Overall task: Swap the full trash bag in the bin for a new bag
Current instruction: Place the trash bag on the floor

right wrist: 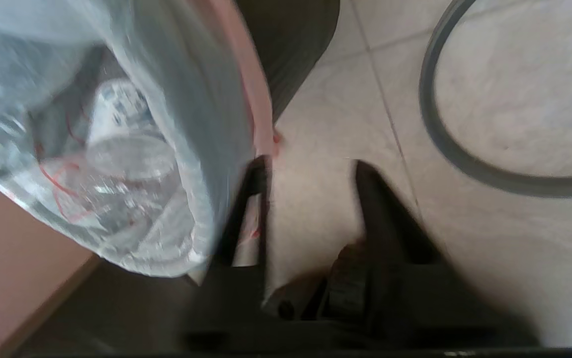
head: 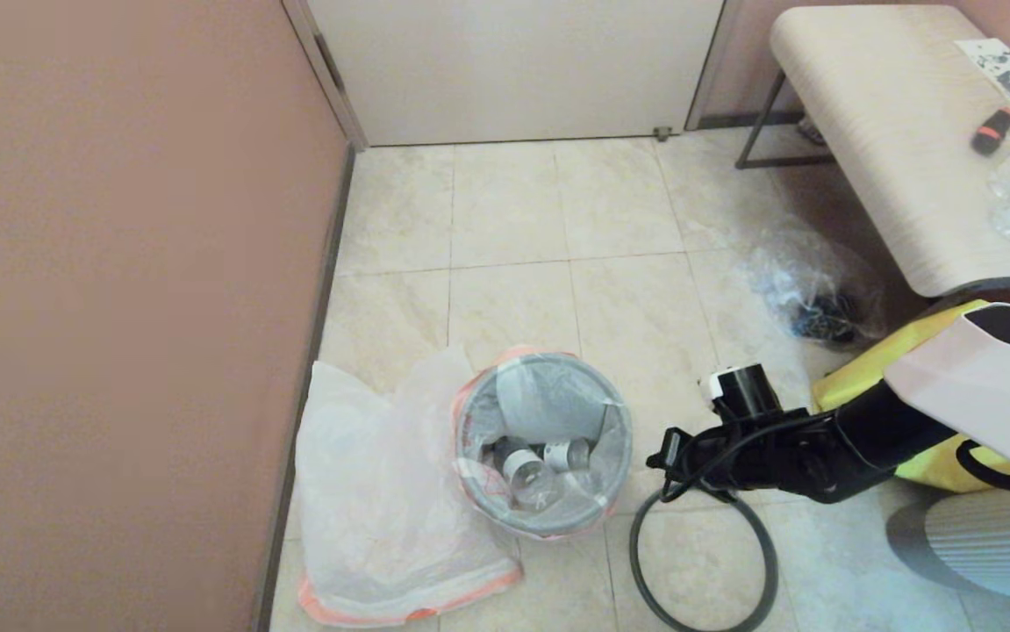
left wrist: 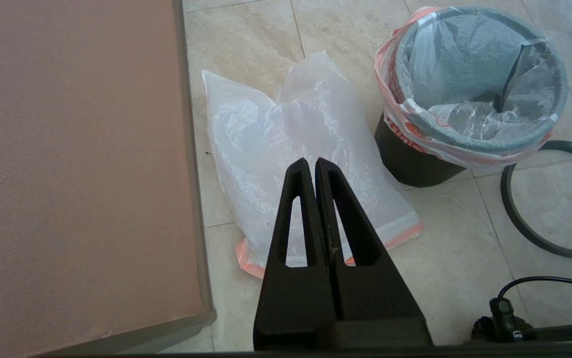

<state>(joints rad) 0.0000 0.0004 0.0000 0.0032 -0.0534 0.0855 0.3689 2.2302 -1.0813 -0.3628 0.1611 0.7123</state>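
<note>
Hoop off, lying on floor. Full bag not out of bin yet; new bag waiting beside. Right gripper apart, empty, near bin; left gripper together, parked.

You are looking at a black right arm trailing a looping black cable, a pale pink shell, and black tapered slotted fingers.

Beige tiled floor, pink wall, white door, pale bench
</note>
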